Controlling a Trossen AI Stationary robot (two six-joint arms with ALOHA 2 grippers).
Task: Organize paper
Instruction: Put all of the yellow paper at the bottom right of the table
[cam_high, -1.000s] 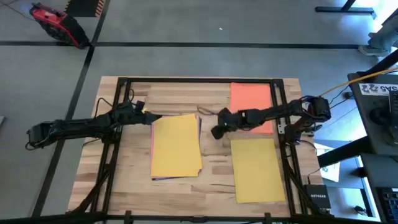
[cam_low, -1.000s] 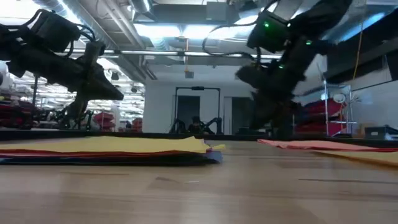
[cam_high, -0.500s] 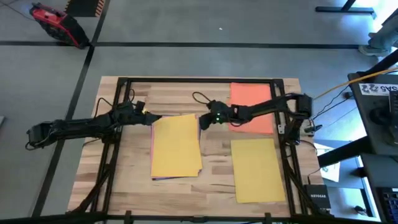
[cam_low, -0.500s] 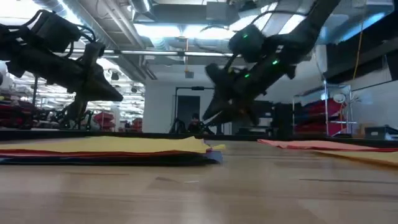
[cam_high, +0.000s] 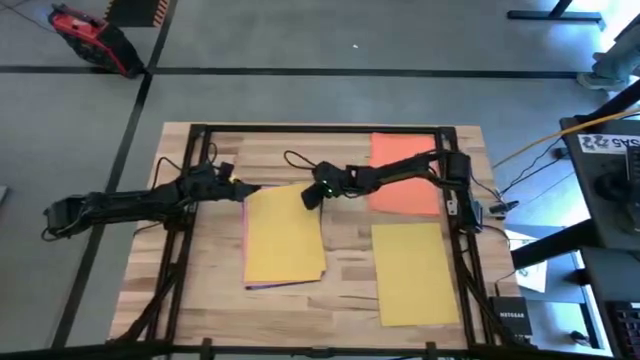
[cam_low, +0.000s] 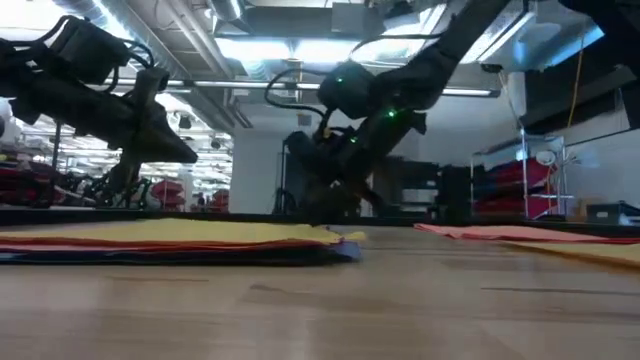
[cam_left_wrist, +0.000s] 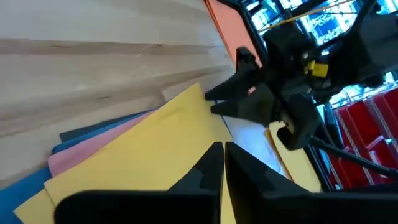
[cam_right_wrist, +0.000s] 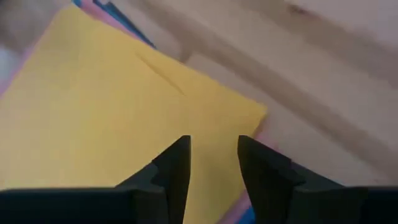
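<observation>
1. The paper lies in three places on the wooden table (cam_high: 340, 270) in the high view: a stack topped by a yellow sheet (cam_high: 284, 236) left of centre, with pink and blue edges peeking out beneath it, an orange-red sheet (cam_high: 405, 172) at the far right, and a lone yellow sheet (cam_high: 413, 272) at the near right. The right gripper (cam_high: 311, 197) reaches across to the far right corner of the stack; the left gripper (cam_high: 240, 188) hangs at the stack's far left corner.

2. In the low view the stack (cam_low: 180, 243) lies flat, its yellow top over darker layers. The right gripper (cam_low: 330, 213) is down at the stack's far end; the left gripper (cam_low: 185, 150) hovers clear above it. The orange-red sheet (cam_low: 500, 233) lies flat well off to the side.

3. In the left wrist view the left gripper (cam_left_wrist: 224, 163) has its fingers pressed together, nothing between them, over the stack's yellow top (cam_left_wrist: 149, 149), with pink (cam_left_wrist: 93, 149) and blue (cam_left_wrist: 93, 129) sheets fanned out beneath. The right gripper (cam_left_wrist: 233, 93) sits at the yellow corner.

4. In the right wrist view the right gripper (cam_right_wrist: 213, 158) shows a narrow gap between its fingers, holding nothing, just above the yellow corner (cam_right_wrist: 143, 118).
</observation>
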